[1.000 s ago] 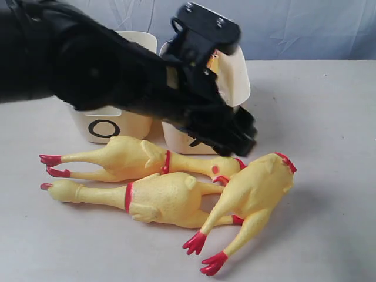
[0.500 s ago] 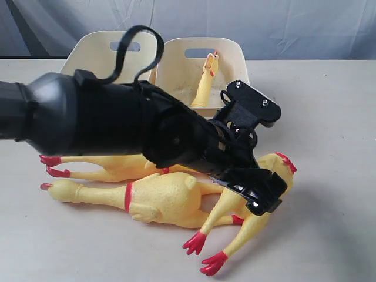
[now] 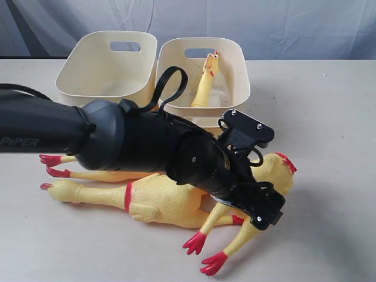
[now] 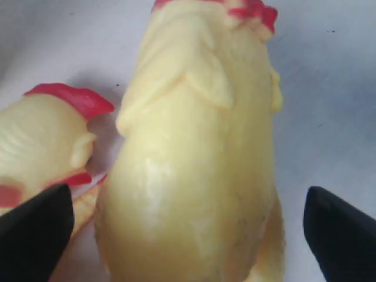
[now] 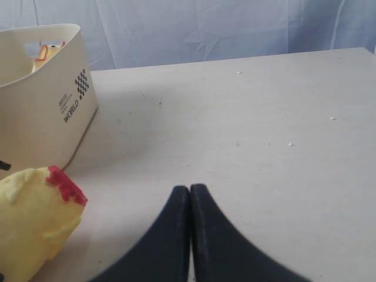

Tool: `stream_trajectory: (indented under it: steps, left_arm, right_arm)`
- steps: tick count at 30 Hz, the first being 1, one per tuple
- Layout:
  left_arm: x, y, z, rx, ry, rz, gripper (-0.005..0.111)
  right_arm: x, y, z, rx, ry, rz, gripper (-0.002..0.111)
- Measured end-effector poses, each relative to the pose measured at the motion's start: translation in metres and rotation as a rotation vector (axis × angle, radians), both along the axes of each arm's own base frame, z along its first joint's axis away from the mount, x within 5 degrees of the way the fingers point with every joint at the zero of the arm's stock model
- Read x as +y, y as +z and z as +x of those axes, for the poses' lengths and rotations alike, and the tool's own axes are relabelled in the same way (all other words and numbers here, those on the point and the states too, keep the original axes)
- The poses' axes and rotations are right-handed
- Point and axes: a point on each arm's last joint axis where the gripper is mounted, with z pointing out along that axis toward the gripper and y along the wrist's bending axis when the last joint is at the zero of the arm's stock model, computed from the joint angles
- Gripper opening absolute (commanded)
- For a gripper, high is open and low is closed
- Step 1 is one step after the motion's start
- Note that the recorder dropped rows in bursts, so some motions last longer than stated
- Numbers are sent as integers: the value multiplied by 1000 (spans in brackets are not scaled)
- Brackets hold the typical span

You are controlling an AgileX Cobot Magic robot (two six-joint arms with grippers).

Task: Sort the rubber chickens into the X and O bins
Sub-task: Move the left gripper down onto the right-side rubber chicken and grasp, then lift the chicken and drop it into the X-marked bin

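Observation:
Three large rubber chickens lie on the table. My left gripper [image 3: 261, 205] stands open over the right one [image 3: 273, 173], whose yellow body [image 4: 194, 164] fills the gap between the black fingertips [image 4: 35, 235]. The front chicken [image 3: 153, 200] lies alongside. The arm hides most of the back chicken, leaving its red feet [image 3: 51, 164] showing. The small thin chicken [image 3: 205, 76] leans inside the right bin [image 3: 235, 64]. The left bin [image 3: 88, 64] holds nothing I can see. My arm hides both bins' marks. The right gripper [image 5: 190, 191] is shut and empty above bare table.
A blue cloth backdrop [image 3: 264, 23] hangs behind the table. In the right wrist view the bin wall [image 5: 41, 111] with a printed label and the right chicken's red-combed head [image 5: 35, 217] lie off to one side.
My left arm has swung down from above the bins and lowered its open gripper over the right chicken's body. The chickens and bins have not moved.

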Motion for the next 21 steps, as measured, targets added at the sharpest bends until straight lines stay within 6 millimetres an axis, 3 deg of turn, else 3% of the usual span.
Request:
stream_trajectory:
  steps: [2,5,7,8,9,10,14,16,19,21]
  left_arm:
    - [0,0,-1,19,8,1,84]
    - [1,-1,-2,36,11,9,57]
    - [1,-1,-2,38,12,11,35]
    - [1,-1,-2,41,12,12,14]
    - [1,-1,-2,41,12,12,5]
    - [1,-1,-2,42,12,13,0]
    - [5,8,-6,63,-1,26,0]
    - [11,38,-12,54,-8,-17,0]
    - [26,125,-23,-50,-2,-231,0]
    - [40,178,-27,-223,11,-407,0]
  right_arm:
    - [0,0,0,0,0,0,0]
    - [0,0,0,0,0,0,0]
    - [0,0,0,0,0,0,0]
    - [0,0,0,0,0,0,0]
    - [0,0,0,0,0,0,0]
    - [0,0,0,0,0,0,0]
    - [0,0,0,0,0,0,0]
    - [0,0,0,0,0,0,0]
    - [0,0,0,0,0,0,0]
    - [0,0,0,0,0,0,0]
